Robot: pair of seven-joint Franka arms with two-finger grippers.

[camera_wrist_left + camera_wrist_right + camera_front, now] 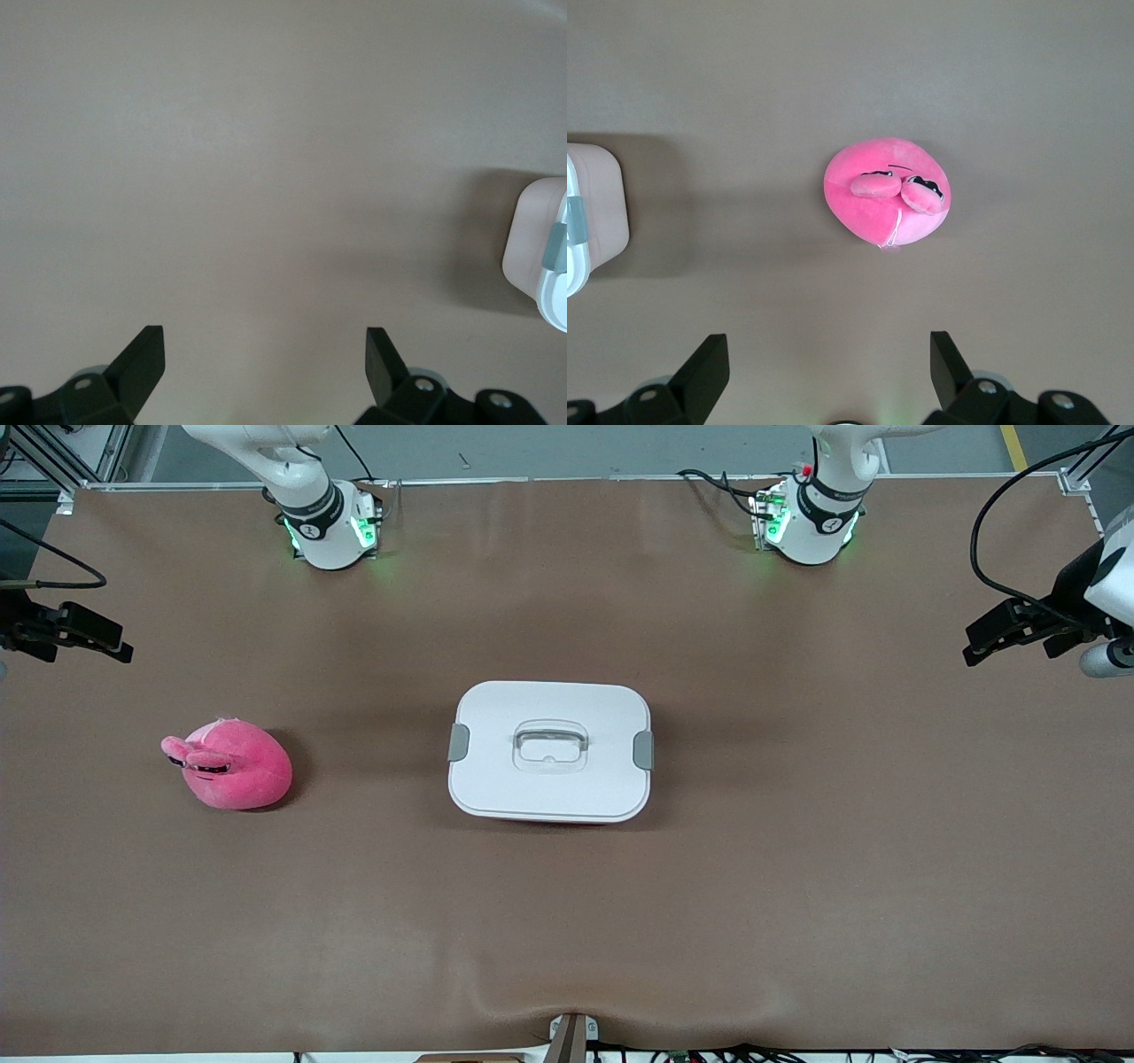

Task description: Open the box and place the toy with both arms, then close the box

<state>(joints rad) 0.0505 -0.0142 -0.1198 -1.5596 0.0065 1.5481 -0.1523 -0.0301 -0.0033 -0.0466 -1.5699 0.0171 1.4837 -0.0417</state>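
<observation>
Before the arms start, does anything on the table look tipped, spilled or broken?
Nothing stands out. The box sits flat with its lid on, and the toy lies apart from it toward the right arm's end of the table.

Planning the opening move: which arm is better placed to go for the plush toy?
Right. The pink plush toy lies toward the right arm's end of the table, and the open right gripper hangs over the table beside it. The left gripper, also open, sees only the lidded box.
</observation>
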